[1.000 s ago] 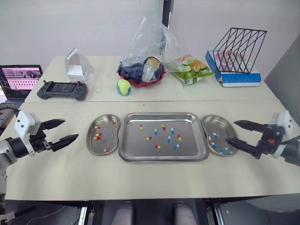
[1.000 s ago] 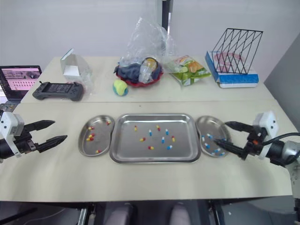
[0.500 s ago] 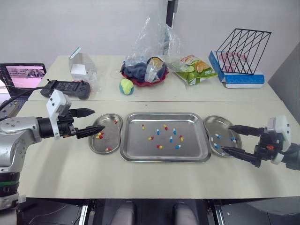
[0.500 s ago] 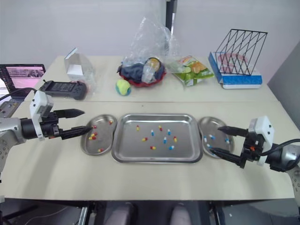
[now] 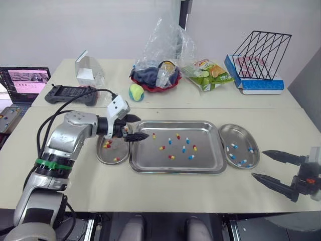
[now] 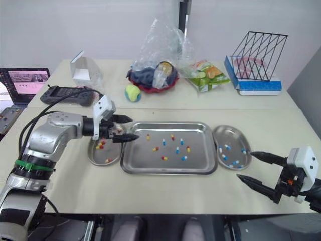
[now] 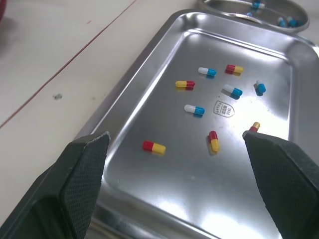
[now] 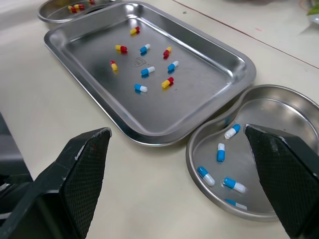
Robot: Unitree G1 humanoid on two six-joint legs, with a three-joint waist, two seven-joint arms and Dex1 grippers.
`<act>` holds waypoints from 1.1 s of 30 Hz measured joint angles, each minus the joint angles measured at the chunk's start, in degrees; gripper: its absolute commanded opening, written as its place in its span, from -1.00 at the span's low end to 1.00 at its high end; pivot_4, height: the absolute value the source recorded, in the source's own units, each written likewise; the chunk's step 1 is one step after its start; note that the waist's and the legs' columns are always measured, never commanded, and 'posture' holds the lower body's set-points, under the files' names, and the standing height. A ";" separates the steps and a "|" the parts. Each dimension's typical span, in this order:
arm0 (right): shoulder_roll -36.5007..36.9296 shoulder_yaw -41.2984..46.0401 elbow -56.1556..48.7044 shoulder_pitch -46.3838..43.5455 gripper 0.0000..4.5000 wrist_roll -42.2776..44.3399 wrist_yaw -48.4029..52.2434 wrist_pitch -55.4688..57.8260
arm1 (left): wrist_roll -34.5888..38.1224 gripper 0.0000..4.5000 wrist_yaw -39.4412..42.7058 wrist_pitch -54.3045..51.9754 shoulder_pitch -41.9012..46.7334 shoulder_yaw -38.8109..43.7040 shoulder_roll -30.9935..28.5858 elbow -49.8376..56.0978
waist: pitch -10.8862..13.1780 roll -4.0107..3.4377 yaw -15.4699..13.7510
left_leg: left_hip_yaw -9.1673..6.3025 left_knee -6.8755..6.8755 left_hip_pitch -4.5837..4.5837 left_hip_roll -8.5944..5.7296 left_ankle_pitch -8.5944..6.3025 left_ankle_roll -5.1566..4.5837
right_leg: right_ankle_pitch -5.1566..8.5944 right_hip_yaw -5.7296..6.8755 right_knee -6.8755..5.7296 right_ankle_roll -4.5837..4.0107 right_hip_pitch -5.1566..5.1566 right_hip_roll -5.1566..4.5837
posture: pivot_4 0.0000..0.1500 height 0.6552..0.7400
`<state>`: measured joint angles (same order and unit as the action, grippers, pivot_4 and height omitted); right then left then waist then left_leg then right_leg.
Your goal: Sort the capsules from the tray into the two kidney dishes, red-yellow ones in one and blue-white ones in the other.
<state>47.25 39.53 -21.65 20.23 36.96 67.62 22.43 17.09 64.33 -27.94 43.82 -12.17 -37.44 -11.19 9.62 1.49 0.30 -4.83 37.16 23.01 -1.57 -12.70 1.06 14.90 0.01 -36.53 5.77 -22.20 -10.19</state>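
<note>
Steel tray (image 7: 169,191) holds capsules (image 7: 153,147) just ahead of wide-apart left jaws.

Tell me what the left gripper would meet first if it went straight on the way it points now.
Most likely the floor of the tray: the open left gripper aims down at it, just by the nearest red-yellow capsule. Depth is unclear, so that capsule might come first.

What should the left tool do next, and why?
Probably lower the left tool, which is open over the tray's left edge, onto the nearest red-yellow capsule. The capsule lies loose just ahead of the tool, which holds nothing.
</note>
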 measured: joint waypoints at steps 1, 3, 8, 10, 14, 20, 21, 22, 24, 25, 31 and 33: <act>-0.27 0.29 -0.60 0.58 0.99 0.00 -0.36 0.00 | -1.08 1.00 0.33 1.10 0.75 -0.89 0.99 -1.10 | 0.00 0.00 0.02 | 0.00 0.00 -0.01 0.00 0.00 0.00 | 0.00 0.00 -0.02 0.00 0.00 0.00 | 1.00 0.87; -0.99 1.21 -1.70 1.60 0.99 0.09 -1.08 0.00 | -3.04 1.00 1.00 3.00 2.20 -2.67 2.66 -4.17 | 0.00 0.00 0.03 | -0.01 0.00 -0.01 0.00 0.00 0.00 | 0.00 0.00 -0.01 0.00 -0.01 0.00 | 1.00 0.87; -2.01 2.15 -3.51 3.08 0.99 0.21 -3.23 0.05 | -7.61 1.00 1.49 7.18 5.78 -4.46 6.39 -13.71 | 0.00 0.01 0.13 | -0.01 0.04 0.03 -0.01 0.00 -0.01 | 0.00 0.00 -0.03 0.01 -0.01 0.00 | 1.00 0.87; -2.01 2.22 -3.98 3.27 0.99 0.24 -3.87 0.05 | -8.64 1.00 1.61 8.61 6.04 -4.55 7.07 -15.97 | 0.00 0.01 0.26 | -0.02 0.03 0.03 -0.01 -0.01 -0.02 | 0.01 0.01 -0.09 0.01 -0.01 0.00 | 1.00 0.87; -2.19 2.34 -4.20 3.62 1.00 0.26 -4.65 0.05 | -10.45 0.64 1.99 10.73 6.26 -4.61 8.62 -19.85 | 0.00 0.01 0.20 | -0.02 0.06 0.05 -0.01 -0.01 -0.02 | 0.01 0.01 -0.12 0.01 -0.01 0.00 | 1.00 0.87; -2.32 2.20 -4.24 2.91 1.00 0.26 -5.98 0.24 | -13.75 0.51 1.28 15.85 8.89 -5.01 12.86 -28.99 | 0.01 0.02 -0.02 | -0.05 0.15 0.13 -0.04 -0.03 -0.05 | 0.01 0.02 -0.13 0.02 -0.01 0.00 | 1.00 0.87; -2.30 2.16 -4.25 2.69 1.00 0.26 -6.20 0.25 | -13.99 0.51 1.52 16.51 9.07 -5.01 13.19 -29.78 | 0.01 0.02 0.04 | -0.05 0.14 0.13 -0.04 -0.03 -0.05 | 0.01 0.02 -0.13 0.02 -0.02 0.00 | 1.00 0.87; -2.26 2.14 -4.24 2.60 1.00 0.26 -6.42 0.30 | -14.44 0.51 1.65 17.07 9.20 -5.01 13.28 -30.23 | 0.01 0.02 0.09 | -0.05 0.14 0.13 -0.04 -0.03 -0.05 | 0.01 0.02 -0.13 0.02 -0.03 0.00 | 1.00 0.87; -2.25 2.13 -4.22 2.57 1.00 0.26 -6.57 0.40 | -15.11 0.40 1.72 17.84 9.57 -5.00 13.28 -31.13 | 0.01 0.02 0.16 | -0.06 0.14 0.13 -0.03 -0.03 -0.05 | 0.01 0.02 -0.13 0.02 -0.03 0.00 | 1.00 0.87; -2.25 2.12 -4.22 2.55 1.00 0.26 -6.64 0.40 | -15.38 0.28 1.73 17.96 9.60 -4.99 13.30 -31.35 | 0.01 0.02 0.16 | -0.06 0.14 0.13 -0.04 -0.03 -0.06 | 0.01 0.02 -0.14 0.03 -0.03 0.00 | 1.00 0.87; -2.25 1.70 -4.21 2.19 1.00 0.26 -7.01 0.44 | -17.15 -0.12 1.44 19.13 9.76 -4.82 13.81 -32.67 | 0.01 0.02 0.03 | -0.06 0.16 0.13 -0.04 -0.03 -0.06 | 0.01 0.02 -0.14 0.03 -0.03 0.00 | 1.00 0.87; -2.25 1.62 -4.20 2.00 1.00 0.26 -7.04 0.44 | -17.29 -0.12 1.44 19.23 9.90 -4.67 14.08 -32.98 | 0.01 0.02 0.01 | -0.06 0.16 0.13 -0.04 -0.03 -0.06 | 0.01 0.02 -0.14 0.03 -0.03 -0.01 | 1.00 0.87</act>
<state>45.00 41.15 -25.86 22.23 37.21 60.57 22.87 -0.19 65.77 -8.71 53.72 -16.83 -23.36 -44.18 9.62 1.51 0.31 -4.89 37.33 23.15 -1.61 -12.74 1.00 14.92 0.03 -36.67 5.80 -22.22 -10.20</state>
